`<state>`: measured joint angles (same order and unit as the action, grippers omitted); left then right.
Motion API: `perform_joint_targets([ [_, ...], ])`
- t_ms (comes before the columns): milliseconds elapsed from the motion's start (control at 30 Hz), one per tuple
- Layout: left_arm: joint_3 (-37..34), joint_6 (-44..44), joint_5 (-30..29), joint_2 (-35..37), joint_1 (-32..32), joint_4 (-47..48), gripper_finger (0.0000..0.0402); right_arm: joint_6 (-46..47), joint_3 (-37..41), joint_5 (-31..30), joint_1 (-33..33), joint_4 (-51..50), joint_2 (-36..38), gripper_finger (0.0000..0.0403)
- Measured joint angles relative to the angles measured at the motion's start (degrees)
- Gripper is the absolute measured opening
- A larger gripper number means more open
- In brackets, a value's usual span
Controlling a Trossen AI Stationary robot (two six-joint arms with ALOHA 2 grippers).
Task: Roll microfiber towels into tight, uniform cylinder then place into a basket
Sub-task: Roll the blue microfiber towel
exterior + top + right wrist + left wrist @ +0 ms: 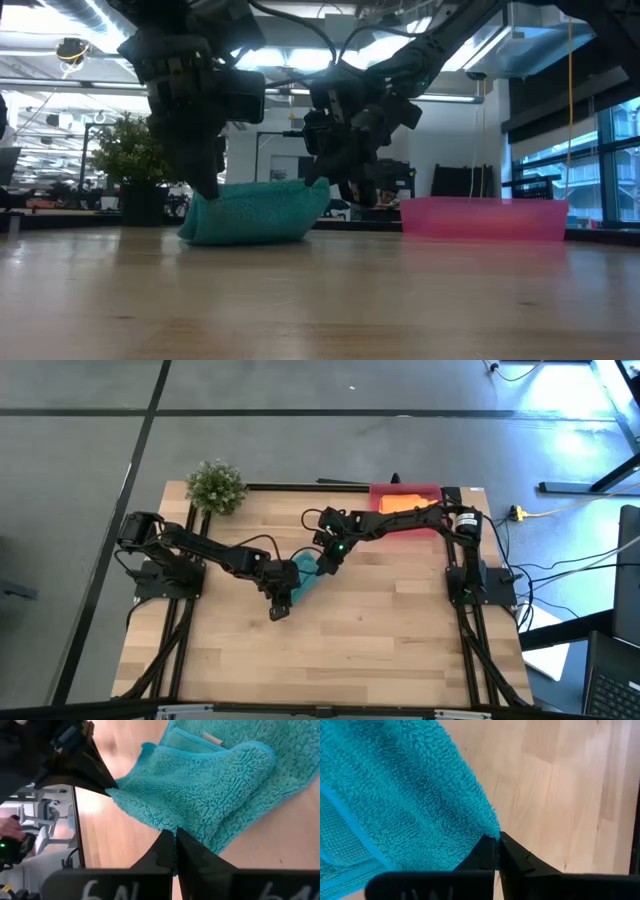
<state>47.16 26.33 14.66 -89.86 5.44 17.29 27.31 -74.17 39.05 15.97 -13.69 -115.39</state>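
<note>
The teal towel (304, 579) lies folded into a layered strip near the middle of the wooden counter (380, 640), resting on the surface as the low view shows. Both claws meet it from opposite ends. The left claw (281, 598) is pinched tight on a corner of the teal towel at its nearer, left end; in the left wrist view the fingers (512, 857) are closed together with the cloth's edge caught at their tips. The right claw (326, 563) grips the towel's farther, right end, its fingers pressed together on a fold of the pile in the right wrist view. The left claw's dark fingers also show there, across the towel.

The orange towel (405, 504) lies inside the pinkish-red basket (404, 490), which stands at the far right of the counter, partly under the right arm and well apart from the teal towel. A small green plant (216, 487) stands at the far left corner.
</note>
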Motion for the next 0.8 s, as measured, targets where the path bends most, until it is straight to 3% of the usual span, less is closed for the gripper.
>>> perform_joint_targets([
  [800, 0.0, 7.8, -3.2, 0.7, -0.7, 0.4, 0.0, -2.0, 0.0, -0.8, -0.1, -1.6, 0.0, 0.0008],
])
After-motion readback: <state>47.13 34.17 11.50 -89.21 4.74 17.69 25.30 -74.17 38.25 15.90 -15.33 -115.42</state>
